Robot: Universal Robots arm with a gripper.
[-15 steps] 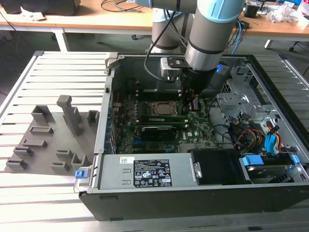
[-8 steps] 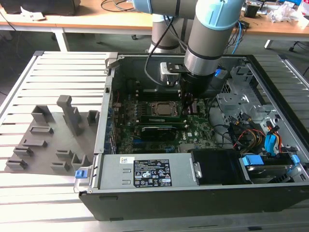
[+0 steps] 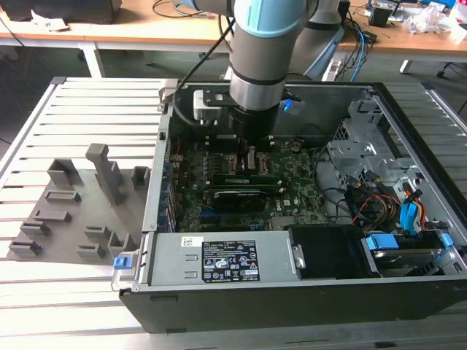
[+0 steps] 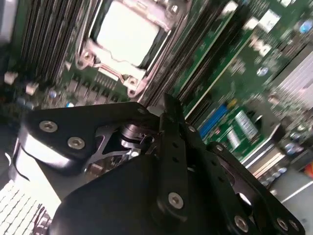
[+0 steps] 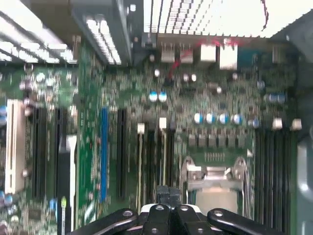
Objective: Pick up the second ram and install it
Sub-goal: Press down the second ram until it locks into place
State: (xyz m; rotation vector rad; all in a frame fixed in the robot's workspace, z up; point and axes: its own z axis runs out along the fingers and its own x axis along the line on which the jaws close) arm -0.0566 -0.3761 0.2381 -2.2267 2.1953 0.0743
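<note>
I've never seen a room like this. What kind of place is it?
Probably a robot lab or workshop. A robot arm reaches into an open computer case on a slatted metal table, and desks with cables stand behind.

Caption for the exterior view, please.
Arm's gripper lowered inside the open computer case, above the motherboard; grey holder tray alongside.

The second ram (image 3: 244, 179) is a long, narrow green stick with small dark chips. It stands on edge on the motherboard (image 3: 292, 191), running left to right near the centre of the exterior view.
</note>
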